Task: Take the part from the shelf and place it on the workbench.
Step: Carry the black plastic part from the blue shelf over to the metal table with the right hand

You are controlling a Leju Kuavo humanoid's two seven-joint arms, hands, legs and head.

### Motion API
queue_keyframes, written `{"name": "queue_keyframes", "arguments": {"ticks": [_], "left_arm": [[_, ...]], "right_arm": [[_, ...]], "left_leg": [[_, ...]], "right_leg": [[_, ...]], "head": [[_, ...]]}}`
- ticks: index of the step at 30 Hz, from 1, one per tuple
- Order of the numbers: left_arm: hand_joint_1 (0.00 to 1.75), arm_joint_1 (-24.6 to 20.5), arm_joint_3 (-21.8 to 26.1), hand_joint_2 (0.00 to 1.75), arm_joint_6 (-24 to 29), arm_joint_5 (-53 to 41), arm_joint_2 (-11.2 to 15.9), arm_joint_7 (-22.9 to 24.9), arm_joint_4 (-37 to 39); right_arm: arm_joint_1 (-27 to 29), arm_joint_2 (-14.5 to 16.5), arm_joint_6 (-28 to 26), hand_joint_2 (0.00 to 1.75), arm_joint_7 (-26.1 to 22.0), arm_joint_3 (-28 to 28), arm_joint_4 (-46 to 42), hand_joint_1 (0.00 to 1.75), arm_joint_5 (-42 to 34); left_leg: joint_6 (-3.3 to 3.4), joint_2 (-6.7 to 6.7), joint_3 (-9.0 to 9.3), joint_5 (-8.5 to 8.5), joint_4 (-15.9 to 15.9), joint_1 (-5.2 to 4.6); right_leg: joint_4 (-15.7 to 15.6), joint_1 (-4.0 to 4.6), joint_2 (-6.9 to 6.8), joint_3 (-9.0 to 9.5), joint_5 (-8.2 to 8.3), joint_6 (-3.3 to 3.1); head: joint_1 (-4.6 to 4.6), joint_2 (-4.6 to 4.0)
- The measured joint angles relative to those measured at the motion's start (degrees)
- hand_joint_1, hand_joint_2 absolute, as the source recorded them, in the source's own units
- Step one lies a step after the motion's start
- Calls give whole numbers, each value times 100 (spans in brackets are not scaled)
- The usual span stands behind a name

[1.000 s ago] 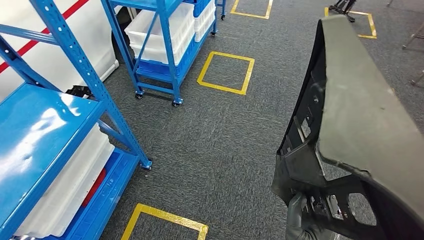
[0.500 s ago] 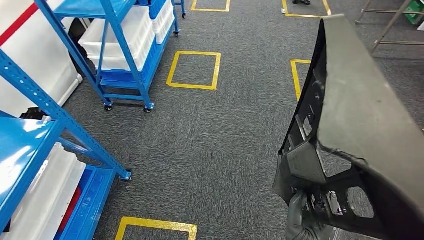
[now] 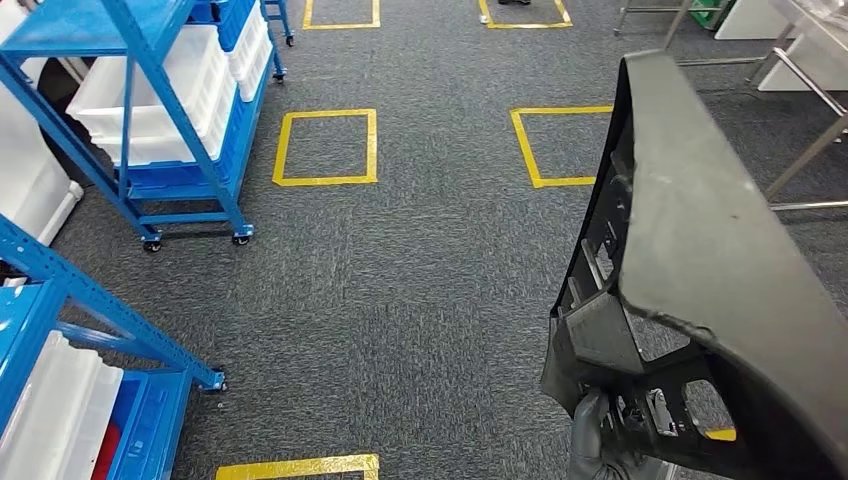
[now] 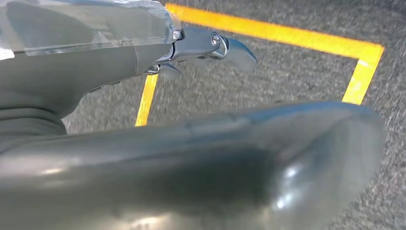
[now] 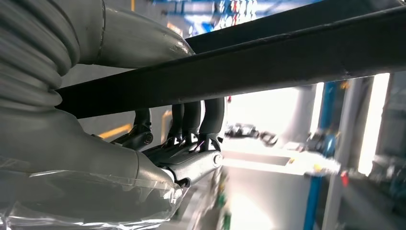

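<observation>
Dark part (image 3: 700,260) | right robot hand (image 5: 158,143) grips its bar | left robot hand (image 4: 143,158): grip unclear

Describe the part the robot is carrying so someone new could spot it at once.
On the right of the head view, above the grey carpet with yellow taped squares, stands a large dark part, gripped at its lower edge by the right hand. Nothing else is a curved panel with ribbed cutouts.
</observation>
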Motion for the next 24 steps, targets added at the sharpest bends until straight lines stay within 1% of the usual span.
{"name": "queue_keyframes", "arguments": {"ticks": [1, 2, 3, 4, 5, 6, 7, 9, 10, 11, 12, 13, 14, 15, 16, 17, 18, 19, 20, 21, 22, 23, 24], "left_arm": [[0, 7, 0, 0, 11, -12, -10, -25, 0], [0, 8, 0, 0, 25, -30, -28, -55, 0], [0, 6, -1, 0, 45, -53, -57, -91, 0], [0, 4, -1, 0, 69, -76, -91, -133, 0], [0, 4, -2, 0, 95, -92, -126, -176, 0], [0, 4, -2, 0, 120, -100, -155, -214, 0], [0, 2, -2, 0, 144, -95, -185, -249, 0], [0, -17, -2, 0, 220, -51, -235, -322, 0], [0, -37, 2, 0, 284, -6, -256, -362, 0], [0, -64, 9, 0, 355, 46, -266, -391, 0], [0, -92, 23, 0, 426, 104, -274, -405, 0], [0, -120, 46, 0, 483, 164, -277, -401, 0], [0, -144, 75, 0, 529, 218, -281, -383, 0], [0, -160, 107, 0, 564, 265, -288, -363, 0], [0, -172, 134, 0, 587, 302, -295, -340, 0], [0, -178, 155, 0, 600, 328, -302, -317, 0], [0, -178, 167, 0, 601, 343, -307, -295, 1], [0, -177, 179, 0, 597, 356, -308, -269, 1], [0, -176, 196, 0, 591, 367, -307, -246, 1], [0, -175, 218, 0, 587, 378, -306, -230, 1], [0, -173, 242, 0, 591, 394, -305, -215, 0], [0, -173, 263, 0, 603, 406, -305, -203, 0], [0, -172, 276, 0, 627, 406, -307, -190, 0]], "right_arm": [[70, -2, 16, 175, -8, -13, -25, 175, -38], [151, -3, 58, 175, -14, -39, -66, 175, -84], [243, -2, 128, 175, -20, -81, -129, 175, -132], [338, 1, 235, 175, -25, -138, -209, 175, -179], [434, 9, 374, 175, -30, -209, -301, 175, -222], [527, 27, 514, 175, -33, -283, -390, 175, -253], [609, 52, 660, 175, -36, -359, -471, 175, -284], [753, 121, 955, 175, -38, -522, -611, 175, -346], [799, 159, 1123, 175, -39, -599, -662, 175, -375], [815, 202, 1301, 175, -40, -669, -693, 175, -396], [804, 250, 1490, 175, -40, -731, -705, 175, -406], [773, 303, 1663, 175, -40, -791, -696, 175, -401], [734, 352, 1816, 175, -40, -849, -676, 175, -389], [700, 395, 1931, 175, -38, -902, -650, 175, -370], [675, 427, 2000, 175, -38, -951, -624, 175, -349], [658, 449, 2029, 175, -37, -986, -602, 175, -336], [650, 465, 2038, 175, -37, -1014, -587, 175, -328], [646, 475, 2041, 175, -37, -1036, -577, 175, -328], [643, 480, 2044, 175, -37, -1053, -571, 175, -333], [638, 481, 2052, 175, -37, -1067, -568, 175, -341], [630, 481, 2063, 175, -37, -1078, -562, 175, -352], [622, 481, 2073, 175, -37, -1085, -555, 175, -363], [616, 483, 2071, 175, -37, -1091, -548, 175, -371]], "left_leg": [[-3, 83, -5, -4, 2, -5], [-9, 159, -5, -10, 4, -7], [-22, 230, 3, -21, 7, -7], [-43, 290, 17, -37, 13, -12], [-71, 345, 34, -58, 23, -25], [-101, 391, 53, -76, 32, -39], [-129, 438, 69, -90, 38, -52], [-184, 523, 101, -110, 34, -53], [-216, 472, 101, -147, 61, -39], [-245, 350, 63, -239, 169, -22], [-271, 190, -33, -392, 394, -5], [-286, 25, -194, -591, 746, 8], [-295, -63, -392, -788, 1168, 13], [-298, -97, -568, -915, 1533, 15], [-294, -108, -672, -937, 1739, 14], [-282, -117, -669, -837, 1712, 14], [-263, -143, -556, -640, 1452, 14], [-237, -224, -376, -405, 1048, 14], [-209, -399, -202, -236, 645, 18], [-190, -556, -75, -128, 332, 21], [-175, -680, -12, -91, 155, 16], [-162, -733, 0, -104, 101, 7], [-146, -668, 7, -83, 73, -2]], "right_leg": [[127, -6, -15, -40, -12, 13], [22, -10, -40, 40, 84, 21], [-309, -11, -98, 240, 255, 22], [-751, -4, -220, 488, 409, 11], [-1132, 11, -327, 700, 528, -17], [-1384, 28, -399, 837, 588, -53], [-1484, 47, -425, 884, 592, -93], [-1489, 60, -298, 872, 611, -169], [-1508, 53, -240, 871, 627, -207], [-1529, 43, -181, 870, 649, -249], [-1547, 33, -123, 868, 671, -288], [-1552, 33, -62, 855, 687, -315], [-1549, 40, 7, 838, 699, -335], [-1544, 50, 84, 824, 707, -347], [-1535, 60, 165, 815, 713, -352], [-1523, 67, 249, 811, 716, -354], [-1509, 71, 335, 811, 716, -352], [-1495, 70, 415, 811, 717, -347], [-1479, 71, 488, 802, 721, -332], [-1465, 64, 560, 783, 730, -306], [-1456, 49, 627, 755, 745, -269], [-1456, 32, 696, 726, 765, -225], [-1466, 18, 777, 700, 790, -178]], "head": [[0, 0], [0, 0], [1, 0], [1, 0], [-1, 0], [-3, 0], [-5, 0], [-6, 0], [-7, 0], [-7, 0], [-9, 0], [-11, 0], [-11, 0], [-12, 0], [-11, 0], [-11, 0], [-11, 0], [-11, 0], [-8, 0], [-8, 0], [-7, 0], [-7, 0], [-8, 0]]}}
